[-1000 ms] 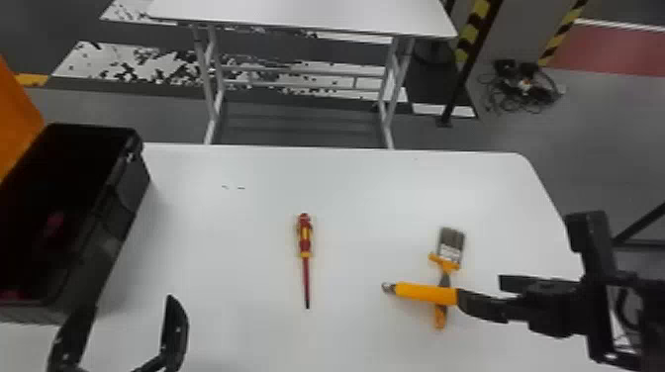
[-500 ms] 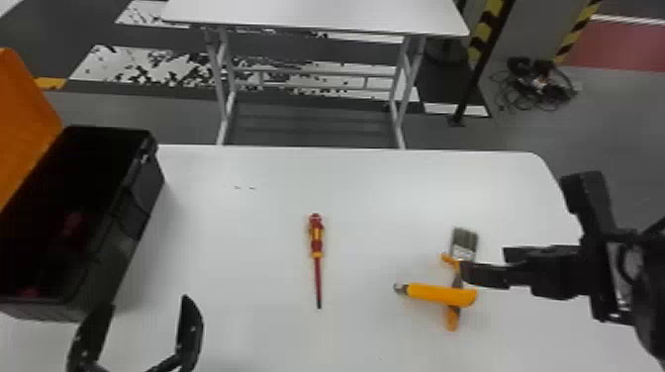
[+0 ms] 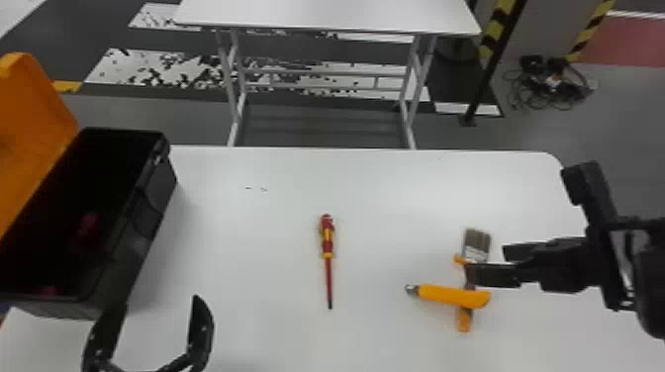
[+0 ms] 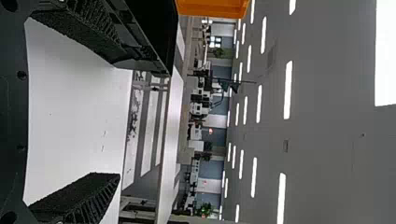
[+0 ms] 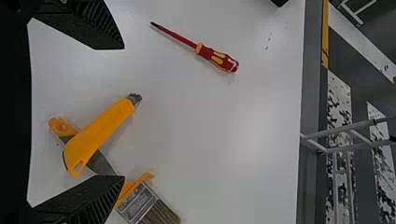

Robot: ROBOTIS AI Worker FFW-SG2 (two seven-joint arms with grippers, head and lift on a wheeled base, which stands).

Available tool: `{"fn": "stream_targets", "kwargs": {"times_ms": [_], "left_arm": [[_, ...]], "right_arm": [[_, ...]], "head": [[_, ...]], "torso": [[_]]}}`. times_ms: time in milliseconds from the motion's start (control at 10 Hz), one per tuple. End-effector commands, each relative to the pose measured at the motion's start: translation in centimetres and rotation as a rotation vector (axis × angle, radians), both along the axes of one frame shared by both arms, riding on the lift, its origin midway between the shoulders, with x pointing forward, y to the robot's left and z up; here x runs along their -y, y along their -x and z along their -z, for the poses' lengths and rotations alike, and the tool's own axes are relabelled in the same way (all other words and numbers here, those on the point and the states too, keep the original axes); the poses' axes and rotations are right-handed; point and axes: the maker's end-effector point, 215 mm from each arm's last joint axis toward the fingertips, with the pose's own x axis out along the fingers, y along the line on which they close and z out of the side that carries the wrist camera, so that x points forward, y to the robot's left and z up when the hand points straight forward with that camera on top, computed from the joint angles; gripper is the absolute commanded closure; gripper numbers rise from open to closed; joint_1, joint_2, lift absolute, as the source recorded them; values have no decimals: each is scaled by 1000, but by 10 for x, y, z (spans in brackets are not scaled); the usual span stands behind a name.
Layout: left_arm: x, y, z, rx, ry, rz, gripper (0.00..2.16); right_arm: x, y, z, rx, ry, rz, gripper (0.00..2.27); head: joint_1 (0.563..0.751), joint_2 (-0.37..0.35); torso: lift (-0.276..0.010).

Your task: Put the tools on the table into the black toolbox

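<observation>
Apparently partway: screwdriver, utility knife, paintbrush await packing.
Red items sit in the black toolbox, left; left gripper and right gripper have parted, empty jaws.

The white counter carries a black toolbox with an orange lid by its left edge, and, midway between left and right edges, a screwdriver with a red-and-yellow handle, red shaft and dark tip. Towards the right edge are a yellow-orange knife with a grey end and a brush with brown bristles, silver band and orange-and-grey handle. Beyond the far edge, the grey floor has black-speckled white patches, and past the far right corner a post wears yellow-and-black stripes
</observation>
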Motion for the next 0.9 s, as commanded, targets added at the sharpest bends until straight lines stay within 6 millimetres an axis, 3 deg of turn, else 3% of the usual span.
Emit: {"fn": "stream_targets", "kwargs": {"times_ms": [0,200,800], "left_arm": [[-2,1,1,-3,4,-6,-1],[-5,1,1,-2,6,-11,-1],[-5,2,5,-13,8,-12,-1]], "right_arm": [[3,-2,0,-5,25,-38,-2],[4,-1,-1,-6,68,-103,-2],[6,14,40,-62,255,-286,-2]], "head": [[695,-33],[695,-26],[695,-36]], "torso": [[-75],[-75],[-75]]}}
